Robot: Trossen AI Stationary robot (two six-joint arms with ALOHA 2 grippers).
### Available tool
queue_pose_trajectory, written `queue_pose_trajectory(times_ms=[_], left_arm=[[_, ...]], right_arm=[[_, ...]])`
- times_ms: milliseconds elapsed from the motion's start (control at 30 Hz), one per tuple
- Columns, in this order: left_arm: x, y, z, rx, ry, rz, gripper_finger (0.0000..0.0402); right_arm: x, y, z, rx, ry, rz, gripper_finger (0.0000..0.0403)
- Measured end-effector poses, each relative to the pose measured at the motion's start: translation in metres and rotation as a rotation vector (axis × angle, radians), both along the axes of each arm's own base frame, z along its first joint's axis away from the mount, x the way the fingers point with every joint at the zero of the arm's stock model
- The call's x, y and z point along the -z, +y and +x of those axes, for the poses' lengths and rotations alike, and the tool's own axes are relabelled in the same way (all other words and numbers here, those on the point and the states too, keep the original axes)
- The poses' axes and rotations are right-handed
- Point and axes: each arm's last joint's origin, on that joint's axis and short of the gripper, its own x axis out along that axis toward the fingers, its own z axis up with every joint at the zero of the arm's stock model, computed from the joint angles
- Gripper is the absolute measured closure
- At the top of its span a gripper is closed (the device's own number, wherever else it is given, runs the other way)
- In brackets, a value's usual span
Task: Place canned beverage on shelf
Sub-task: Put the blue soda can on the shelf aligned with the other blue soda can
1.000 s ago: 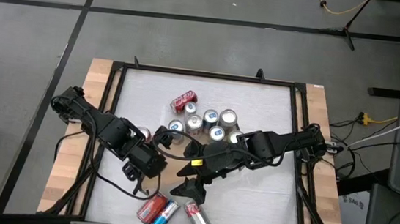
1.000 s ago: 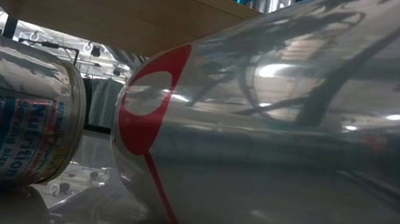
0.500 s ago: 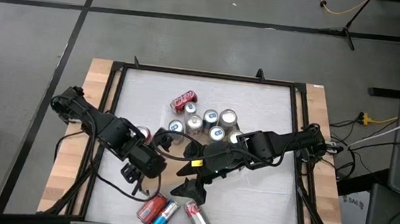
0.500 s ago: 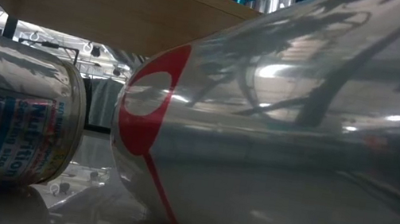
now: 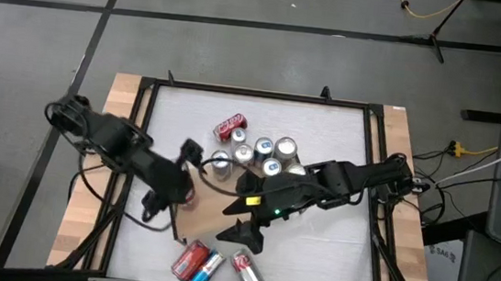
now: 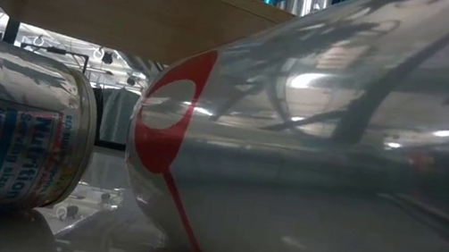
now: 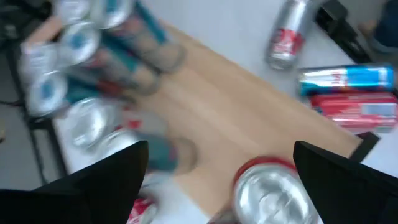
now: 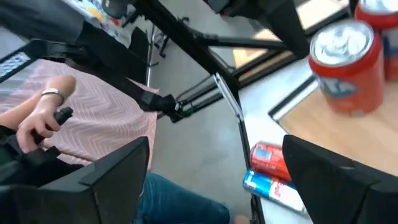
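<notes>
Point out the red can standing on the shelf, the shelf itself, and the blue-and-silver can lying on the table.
red can (image 8: 346, 65): right wrist view, on its side wall.
shelf (image 7: 249, 118): left wrist view, bare wooden board.
blue-and-silver can (image 7: 345, 80): left wrist view, mid-body.

The shelf (image 5: 211, 215) stands near the middle of the white tabletop (image 5: 343, 140), between the two arms. A group of upright cans (image 5: 258, 152) stands on its far part, with one can on its side (image 5: 229, 126) just behind them. Three more cans (image 5: 211, 266) lie side by side on the tabletop at the near edge, in front of the shelf. Beyond the table sits a person (image 8: 81, 124).
</notes>
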Motion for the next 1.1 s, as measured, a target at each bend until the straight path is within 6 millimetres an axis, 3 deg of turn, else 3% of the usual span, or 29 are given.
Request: queue_pose_trajectory(times_ms=[333, 600, 833, 1100], left_arm=[[-0.041, 0.054, -0.054, -0.185, -0.204, -0.045, 0.0009], [-0.059, 0.096, -0.096, -0.434, -0.346, -0.075, 0.0009], [-0.066, 0.112, -0.121, -0.572, -0.418, -0.116, 0.0009], [-0.07, 0.114, -0.145, -0.633, -0.487, -0.217, 0.0009]], right_arm=[[-0.029, -0.014, -0.024, 0.106, -0.106, -0.07, 0.0047], [-0.053, -0.03, -0.048, 0.205, -0.197, -0.153, 0.0047], [-0.067, -0.06, -0.066, 0.234, -0.21, -0.249, 0.0047], [-0.065, -0.109, -0.09, 0.309, -0.055, -0.428, 0.0047]])
